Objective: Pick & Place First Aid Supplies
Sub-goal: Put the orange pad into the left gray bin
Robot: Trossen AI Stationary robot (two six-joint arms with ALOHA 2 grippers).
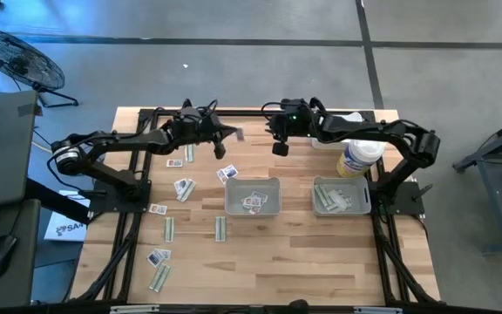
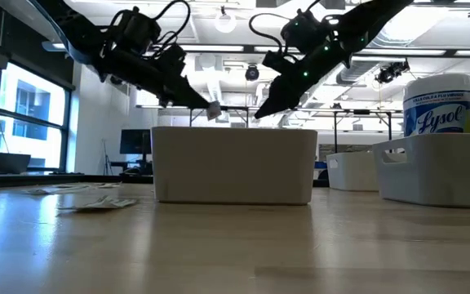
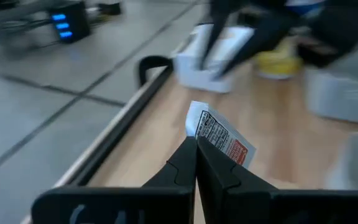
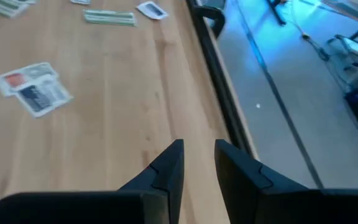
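Note:
My left gripper (image 1: 232, 133) hangs over the far middle of the table and is shut on a small white packet (image 3: 219, 133) with dark print and a red mark. In the low view the left gripper (image 2: 209, 107) holds it above the centre tray (image 2: 233, 166). My right gripper (image 1: 279, 146) hovers close by, to the right, slightly open with nothing between its fingers (image 4: 199, 152). More packets lie flat on the wood on the left half: squarish white ones (image 1: 184, 187) and long green-grey strips (image 1: 220, 228). Some lie in the centre tray (image 1: 253, 201) and the right tray (image 1: 342, 197). My left gripper pinches the white packet by one edge (image 3: 199, 138) between its two fingers. The fingers slant downward from the table's left side. The packet is lifted clear of the table and sticks out beyond the fingertips, tilted.
A white and yellow Lysol bottle (image 1: 358, 157) stands behind the right tray, with a white box (image 3: 213, 53) at the far edge. The black table frame (image 4: 213, 59) runs along the far edge. Bare wood lies at the near right.

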